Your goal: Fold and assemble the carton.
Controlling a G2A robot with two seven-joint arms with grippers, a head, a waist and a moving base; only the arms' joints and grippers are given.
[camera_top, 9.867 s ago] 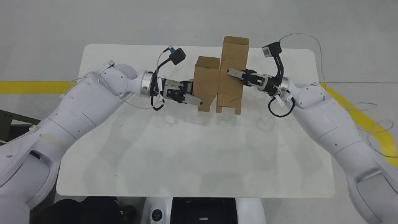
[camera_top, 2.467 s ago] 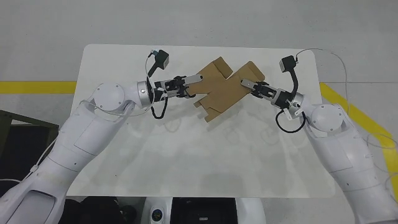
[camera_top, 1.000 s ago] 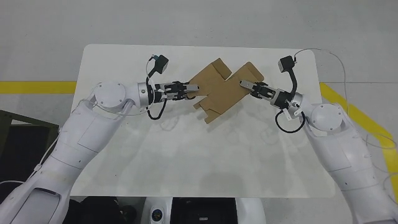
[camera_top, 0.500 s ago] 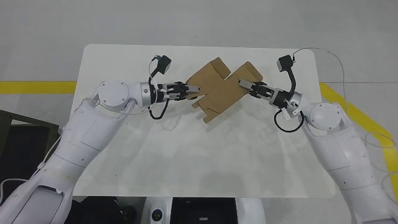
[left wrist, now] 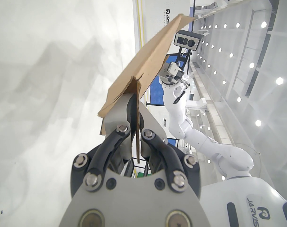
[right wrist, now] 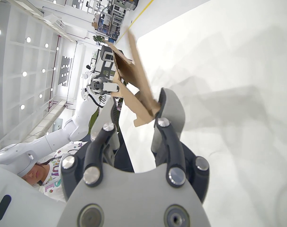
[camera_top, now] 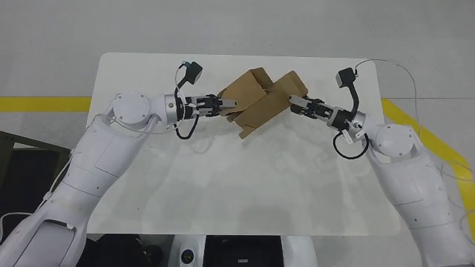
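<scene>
A brown carton, partly flattened, hangs above the far middle of the white table, tilted with one panel standing up. My left gripper is shut on its left flap; the left wrist view has the fingers pinching a thin cardboard edge. My right gripper is opening at the opposite end. In the right wrist view the carton's corner sits between the fingers, pressed against one finger. Each wrist view has the other gripper beyond the carton.
The table's near half is bare white surface. A yellow floor line runs past both sides of the table. Both arms come in from the table's side edges toward the far middle.
The carton has tipped from lying nearly flat to standing more on edge, so it looks narrower from above. The left gripper has shut on the carton and the right one is opening; both have shifted only slightly.
</scene>
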